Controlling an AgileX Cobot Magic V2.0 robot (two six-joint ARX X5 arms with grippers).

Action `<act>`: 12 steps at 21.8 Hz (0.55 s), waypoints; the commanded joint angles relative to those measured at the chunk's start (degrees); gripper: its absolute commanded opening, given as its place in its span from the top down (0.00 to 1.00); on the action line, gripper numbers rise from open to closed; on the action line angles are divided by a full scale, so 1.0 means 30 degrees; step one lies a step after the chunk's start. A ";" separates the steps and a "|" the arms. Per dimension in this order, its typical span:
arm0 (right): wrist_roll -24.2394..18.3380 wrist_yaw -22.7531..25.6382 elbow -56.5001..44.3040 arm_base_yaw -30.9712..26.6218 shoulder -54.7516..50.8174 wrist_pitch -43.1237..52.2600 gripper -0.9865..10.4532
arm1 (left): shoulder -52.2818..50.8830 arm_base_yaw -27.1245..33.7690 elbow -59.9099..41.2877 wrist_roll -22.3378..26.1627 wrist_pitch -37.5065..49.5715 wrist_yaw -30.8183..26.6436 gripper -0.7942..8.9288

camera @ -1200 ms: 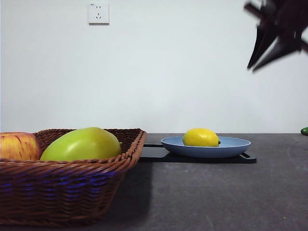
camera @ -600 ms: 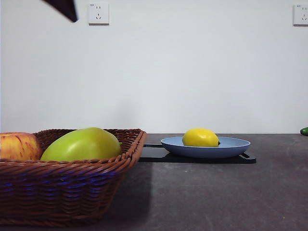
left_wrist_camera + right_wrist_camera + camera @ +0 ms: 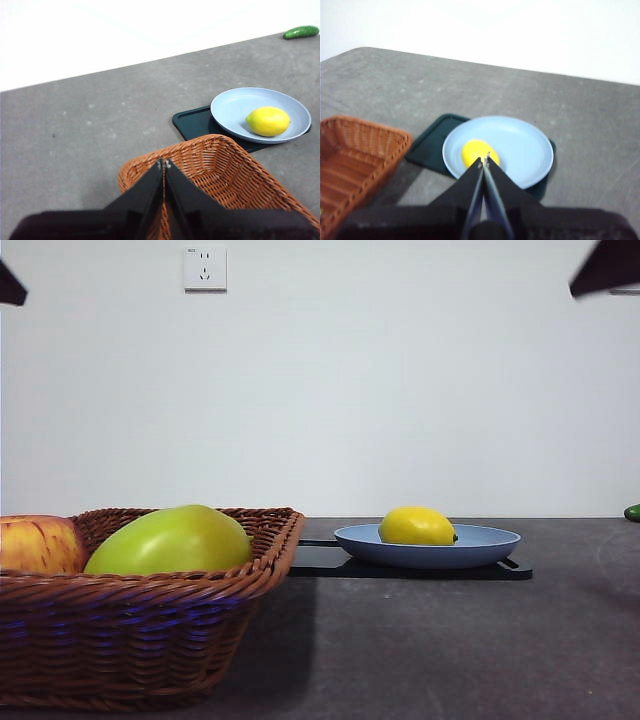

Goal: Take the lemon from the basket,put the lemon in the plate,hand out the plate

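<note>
While both arms hang high above the grey tabletop [image 3: 450,640], the lemon [image 3: 417,526] lies inside the light blue plate [image 3: 490,545], a little off the plate's middle, with its small dark nub pointing sideways. The plate rests on a flat black tray [image 3: 330,560], whose corners stick out from under its rim. Beside the tray, apart from it, stands the brown wicker basket [image 3: 140,640], and in the front view it holds a large yellow-green fruit [image 3: 170,540] with a red-and-yellow apple [image 3: 38,544] next to it, the two close together against the basket's wall. The left gripper [image 3: 163,165] hovers over the basket's near corner; its two black jaws are pressed together with only a thin seam between them, and they have hold of nothing. The right gripper [image 3: 484,161] hovers high to the right of the plate, its tips lined up over the lemon in the right wrist view, and its jaws too are closed tight against each other and grip nothing. In the front view the arms show only as dark tips at the two top corners, one at the left edge [image 3: 10,285] and one at the right [image 3: 605,268]. A white wall socket [image 3: 205,268] sits on the pale wall behind, and a small green vegetable [image 3: 301,32] lies at the far edge of the tabletop, well apart from the plate.
</note>
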 commanded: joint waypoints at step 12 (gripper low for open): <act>0.0430 0.0066 -0.0495 0.0117 -0.0452 0.0481 0.91 | -0.0707 -0.0044 0.0036 -0.0525 0.1115 -0.0036 0.91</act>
